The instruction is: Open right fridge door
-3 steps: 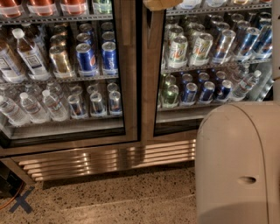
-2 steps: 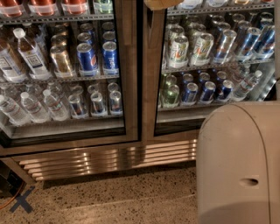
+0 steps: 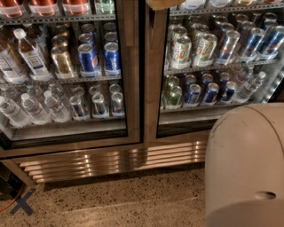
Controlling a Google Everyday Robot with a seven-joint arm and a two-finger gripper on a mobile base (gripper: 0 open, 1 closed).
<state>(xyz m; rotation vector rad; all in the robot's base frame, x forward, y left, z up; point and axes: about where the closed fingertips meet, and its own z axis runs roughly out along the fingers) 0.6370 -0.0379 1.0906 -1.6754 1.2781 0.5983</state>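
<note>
At 12 o'clock, cut by the top edge, the tan gripper (image 3: pixel 165 3) shows in front of the upper left frame of the right door (image 3: pixel 152 88), where it was a second ago. Whether it grips anything cannot be told. Only the white arm has shifted slightly since. The door, filling 1 to 3 o'clock, is shut, its frame side by side with the left door (image 3: pixel 132 88). One white arm (image 3: pixel 244 168) bulks at 5 o'clock, hiding the door's lower right corner and the right end of the grille (image 3: pixel 111 162) at 6. Two doors, one grille. Behind the right pane stand two green-and-white cans (image 3: pixel 181 51) at 1 o'clock, with three blue cans (image 3: pixel 211 92) a shelf below. One black X (image 3: pixel 22 201) marks the floor (image 3: pixel 133 199) at 8 o'clock.
</note>
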